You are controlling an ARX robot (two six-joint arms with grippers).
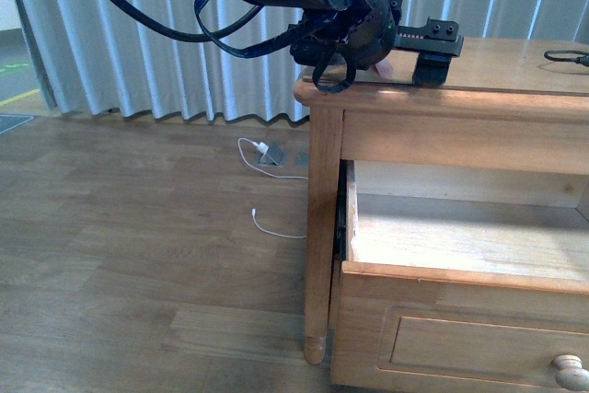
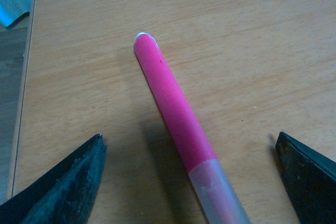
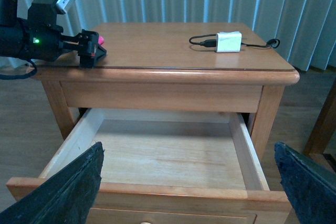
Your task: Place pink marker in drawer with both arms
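Note:
The pink marker (image 2: 173, 103) lies flat on the chest's wooden top, its paler cap toward the wrist camera. My left gripper (image 2: 189, 139) hovers open over it, one black finger on each side, touching nothing. From the right wrist, the same gripper (image 3: 89, 51) stands at the top's corner with a bit of pink marker (image 3: 100, 39) showing behind it. The drawer (image 3: 152, 190) is pulled out wide and its pale inside is empty. My right gripper (image 3: 187, 148) is open in front of the drawer, holding nothing. The front view shows the left gripper (image 1: 433, 48) on the top and the drawer (image 1: 460, 273) below.
A white adapter (image 3: 229, 41) with a black cable lies on the far side of the chest top. A white charger and cable (image 1: 267, 152) lie on the wood floor near the curtains. A wooden furniture leg (image 3: 320, 124) stands beside the chest.

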